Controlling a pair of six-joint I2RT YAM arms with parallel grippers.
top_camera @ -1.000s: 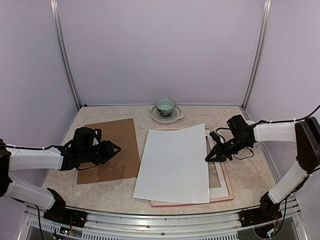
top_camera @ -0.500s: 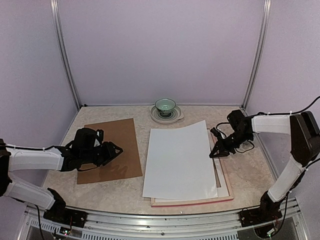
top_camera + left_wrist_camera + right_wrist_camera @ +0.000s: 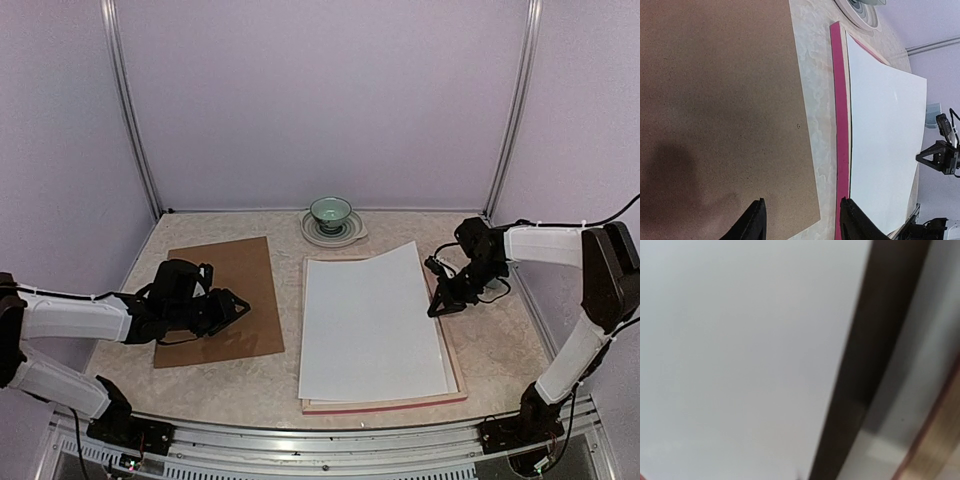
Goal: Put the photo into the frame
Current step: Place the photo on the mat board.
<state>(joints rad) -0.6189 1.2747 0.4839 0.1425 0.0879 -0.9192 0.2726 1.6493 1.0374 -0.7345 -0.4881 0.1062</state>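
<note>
Lying white side up on the frame [image 3: 385,405], the photo [image 3: 370,325] curls up at its right edge — right claw [image 3: 437,308] clamped on it; left claw [image 3: 235,307], apart and empty, hovers left of the frame.

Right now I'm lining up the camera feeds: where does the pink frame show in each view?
Top external: frame lying right of centre, pink near rim showing below the photo.
Left wrist: pink rim running top to bottom, right of centre.
Right wrist: blurred; probably the wood-coloured strip at lower right.
Shared landmark: the photo's white back.
</note>
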